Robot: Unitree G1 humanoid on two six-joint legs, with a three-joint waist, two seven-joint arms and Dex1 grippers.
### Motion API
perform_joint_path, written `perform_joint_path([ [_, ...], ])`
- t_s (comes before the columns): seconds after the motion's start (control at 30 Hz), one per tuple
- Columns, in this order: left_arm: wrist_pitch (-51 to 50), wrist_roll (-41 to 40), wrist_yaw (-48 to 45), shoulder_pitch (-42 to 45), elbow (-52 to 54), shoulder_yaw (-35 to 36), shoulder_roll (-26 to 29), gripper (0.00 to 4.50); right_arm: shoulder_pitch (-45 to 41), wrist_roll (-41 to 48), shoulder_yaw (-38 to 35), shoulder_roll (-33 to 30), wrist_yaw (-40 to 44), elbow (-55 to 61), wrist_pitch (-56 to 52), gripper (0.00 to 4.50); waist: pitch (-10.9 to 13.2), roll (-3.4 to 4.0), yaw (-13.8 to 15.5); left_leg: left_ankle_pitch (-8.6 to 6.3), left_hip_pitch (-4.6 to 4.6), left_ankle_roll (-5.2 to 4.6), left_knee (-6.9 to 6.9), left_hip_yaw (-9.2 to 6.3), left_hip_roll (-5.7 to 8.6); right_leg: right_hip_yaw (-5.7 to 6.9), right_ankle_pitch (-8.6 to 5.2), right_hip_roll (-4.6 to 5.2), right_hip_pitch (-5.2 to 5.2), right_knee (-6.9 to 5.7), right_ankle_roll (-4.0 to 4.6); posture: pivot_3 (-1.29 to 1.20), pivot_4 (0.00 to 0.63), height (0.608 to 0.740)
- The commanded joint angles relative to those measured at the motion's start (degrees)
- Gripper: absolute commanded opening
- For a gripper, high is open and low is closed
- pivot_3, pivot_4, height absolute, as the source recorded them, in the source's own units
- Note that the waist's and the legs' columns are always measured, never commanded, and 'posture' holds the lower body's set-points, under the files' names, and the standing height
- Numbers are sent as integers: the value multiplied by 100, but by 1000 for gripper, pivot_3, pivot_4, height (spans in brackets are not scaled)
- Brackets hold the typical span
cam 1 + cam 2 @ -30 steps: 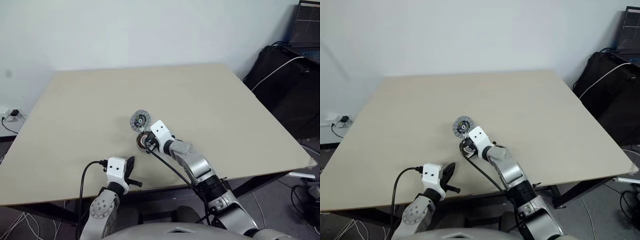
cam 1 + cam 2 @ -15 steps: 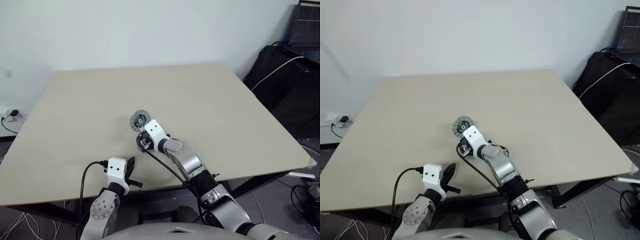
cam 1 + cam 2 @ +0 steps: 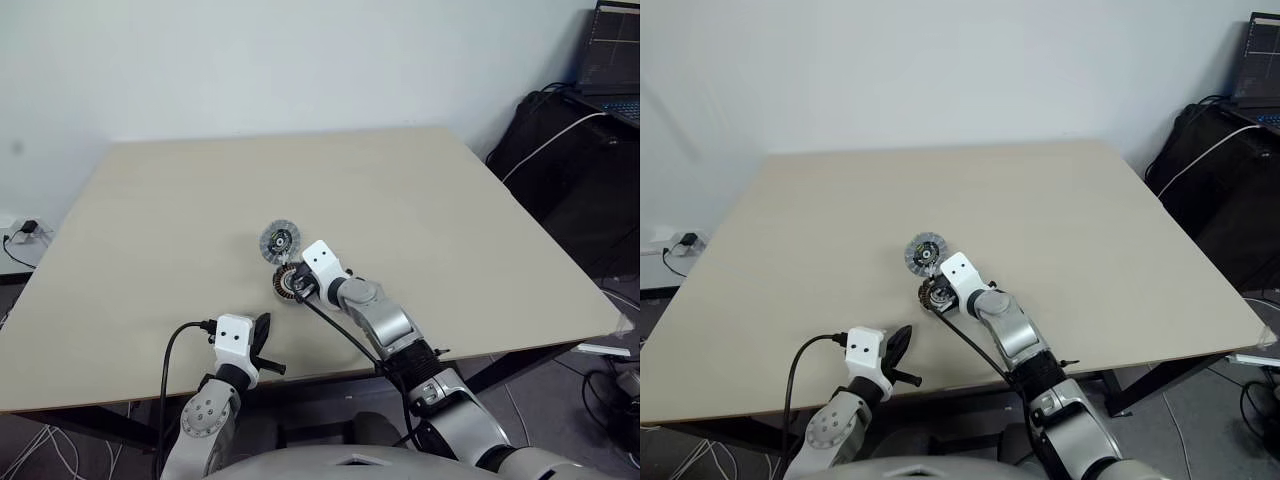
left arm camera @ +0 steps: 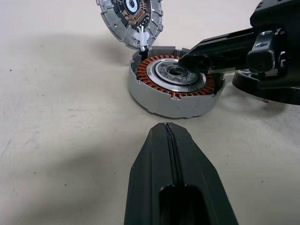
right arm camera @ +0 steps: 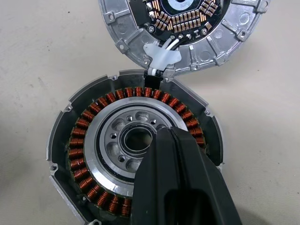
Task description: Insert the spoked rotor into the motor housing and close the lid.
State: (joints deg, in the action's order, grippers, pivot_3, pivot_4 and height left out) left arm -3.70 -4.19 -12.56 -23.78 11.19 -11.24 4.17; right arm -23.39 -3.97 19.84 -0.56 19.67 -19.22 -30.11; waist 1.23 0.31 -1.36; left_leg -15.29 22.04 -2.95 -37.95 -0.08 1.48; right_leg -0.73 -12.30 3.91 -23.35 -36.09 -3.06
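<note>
Since half a second ago the right arm has shifted slightly to the right, uncovering the motor housing it had been hiding. Its right gripper, fingers pressed together and holding nothing, rests its tip over the silver centre inside the ring of copper windings. The housing sits flat on the beige table, roughly mid-table and toward the near side. The lid lies just beyond it, touching its rim, inner face up with a dark hub and small copper-coloured parts showing; white wires and a white clip run from the lid into a notch in the housing wall. A round black-edged object sits beside the housing under the right wrist in the left wrist view, too hidden to identify. The left gripper hangs at the near table edge, well apart from the parts, closed and empty. A black cable trails along the right arm. Dark bags and a laptop stand off the table's right side.
</note>
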Motion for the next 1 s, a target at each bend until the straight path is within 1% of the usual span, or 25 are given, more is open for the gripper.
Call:
perform_joint_path([
  [0.03,8,-52,-23,69,18,-13,-27,0,-8,47,-80,54,4,281,152,21,0,0,0,0,0,0,0,0,0,0,0,0,0,0,0,0,0,740],
  [0.3,8,-68,-13,46,19,-18,-16,0,-93,236,-162,301,64,541,561,21,0,0,-4,0,0,0,0,0,-1,0,0,-2,0,0,-1,0,0,740],
  [0.43,8,-66,-7,29,32,-20,-11,0,-209,190,-175,378,9,263,699,21,0,0,-2,0,0,0,0,0,-1,0,0,-2,0,0,-1,0,0,740],
  [0.53,7,-69,0,12,44,-8,-7,0,-196,87,-116,291,19,-55,749,21,-2,-2,0,0,0,0,0,0,0,0,0,-1,0,0,-1,0,0,740],
  [0.67,21,-74,12,-15,52,5,-11,0,4,-36,-83,6,93,-252,639,21,-2,-2,8,0,0,0,1,0,2,0,0,1,1,0,0,0,0,740],
  [0.8,23,-92,10,-29,47,18,-23,0,333,-8,-108,-253,203,62,419,21,-22,14,4,0,-2,0,1,0,1,-1,-1,2,2,1,1,0,0,740],
  [0.93,5,-113,-27,19,-7,-2,-26,0,321,58,-220,-219,143,347,418,21,-24,18,16,-1,-10,2,-2,0,0,0,-3,0,11,-1,-3,0,0,740],
  [1.0,-4,-111,-38,49,-30,-15,-18,0,246,85,-251,-140,98,424,488,21,-23,18,16,-2,-10,4,-7,0,0,0,-10,0,12,-2,-20,0,0,740],
])
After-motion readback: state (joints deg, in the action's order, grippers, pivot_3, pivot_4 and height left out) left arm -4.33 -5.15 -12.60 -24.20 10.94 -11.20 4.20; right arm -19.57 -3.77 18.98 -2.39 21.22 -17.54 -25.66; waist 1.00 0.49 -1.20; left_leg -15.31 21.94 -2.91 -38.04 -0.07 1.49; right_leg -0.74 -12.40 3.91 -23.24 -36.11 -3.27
